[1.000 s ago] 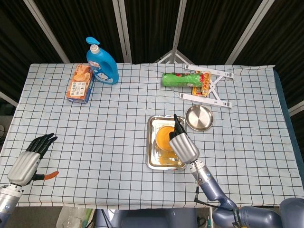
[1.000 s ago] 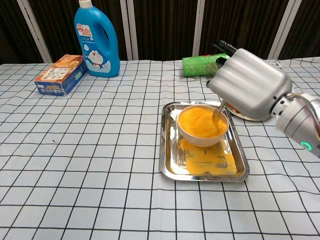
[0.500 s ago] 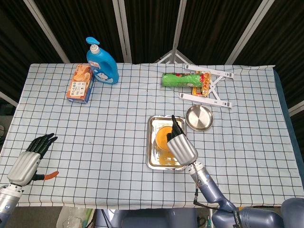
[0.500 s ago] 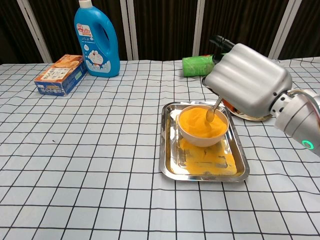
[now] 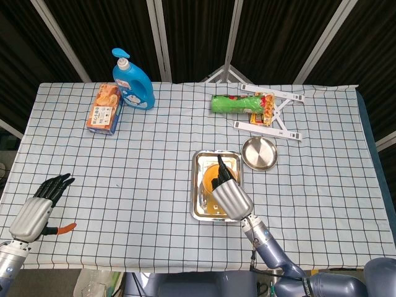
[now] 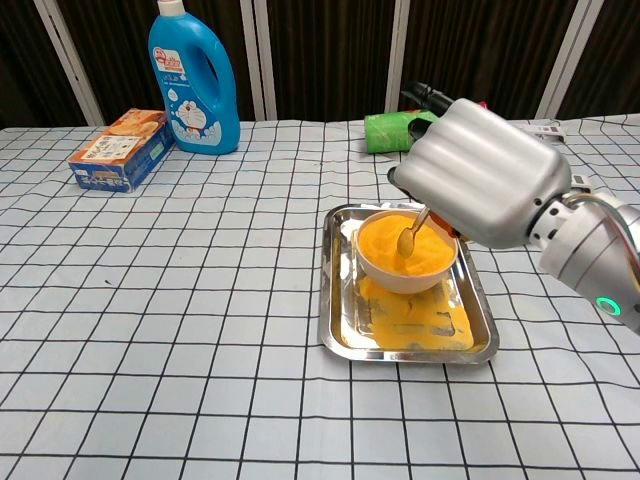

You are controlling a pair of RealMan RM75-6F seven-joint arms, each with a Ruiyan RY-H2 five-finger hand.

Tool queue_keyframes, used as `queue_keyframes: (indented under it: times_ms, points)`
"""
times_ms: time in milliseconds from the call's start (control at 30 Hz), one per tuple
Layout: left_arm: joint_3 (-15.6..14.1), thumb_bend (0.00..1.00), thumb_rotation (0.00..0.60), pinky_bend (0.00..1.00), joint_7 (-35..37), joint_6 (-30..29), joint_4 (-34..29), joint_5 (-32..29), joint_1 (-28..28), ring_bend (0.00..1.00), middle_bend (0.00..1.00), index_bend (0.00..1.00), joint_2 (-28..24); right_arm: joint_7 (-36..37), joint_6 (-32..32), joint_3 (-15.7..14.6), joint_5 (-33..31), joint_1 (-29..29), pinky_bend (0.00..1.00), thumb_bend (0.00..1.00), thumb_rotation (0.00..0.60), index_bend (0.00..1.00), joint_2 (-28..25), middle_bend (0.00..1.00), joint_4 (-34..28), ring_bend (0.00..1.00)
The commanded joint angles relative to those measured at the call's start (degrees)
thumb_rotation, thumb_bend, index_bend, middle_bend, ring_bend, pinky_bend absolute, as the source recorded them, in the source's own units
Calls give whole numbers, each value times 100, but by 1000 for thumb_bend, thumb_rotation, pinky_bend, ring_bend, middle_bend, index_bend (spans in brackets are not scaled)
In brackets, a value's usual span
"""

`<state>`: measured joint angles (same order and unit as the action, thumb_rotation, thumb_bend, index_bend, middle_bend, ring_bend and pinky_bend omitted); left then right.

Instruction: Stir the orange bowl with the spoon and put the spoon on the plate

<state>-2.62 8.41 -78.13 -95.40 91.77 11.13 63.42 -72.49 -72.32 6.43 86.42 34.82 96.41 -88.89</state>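
Right hand holds spoon in orange bowl (labels unreadable).

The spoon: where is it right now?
In the chest view the spoon sits right of centre, its tip in the orange bowl on the steel tray, held by the right hand.

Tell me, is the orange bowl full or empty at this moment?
Full: the chest view shows the orange bowl heaped with orange powder, and the spoon held by the right hand dips into it.

The head view looked steeply down over the whole worktop, while the chest view faced forward, low and close, sharing the tray.
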Motion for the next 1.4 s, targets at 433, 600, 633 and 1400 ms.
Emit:
queue_keyframes:
  times_ms: [433,600,633,1400]
  points:
    - [-2,0,600,0,-3,-6,-1,6,-3,0,0,0,2,-104,-35,36,-20,-47,0,500,600,665,-106,578,289,300]
    - [-2,0,600,0,-10,-9,-7,8,-4,0,0,0,1,-112,-55,91,-75,-63,0,500,600,665,-152,578,318,299]
    - [-2,0,600,0,-11,-11,-8,8,-4,0,0,0,1,-110,-57,99,-88,-66,0,500,600,665,-155,578,321,300]
    - [-5,0,600,0,-18,-17,-9,13,-9,0,0,0,1,1,-72,61,-33,-59,0,500,600,665,-93,578,17,300]
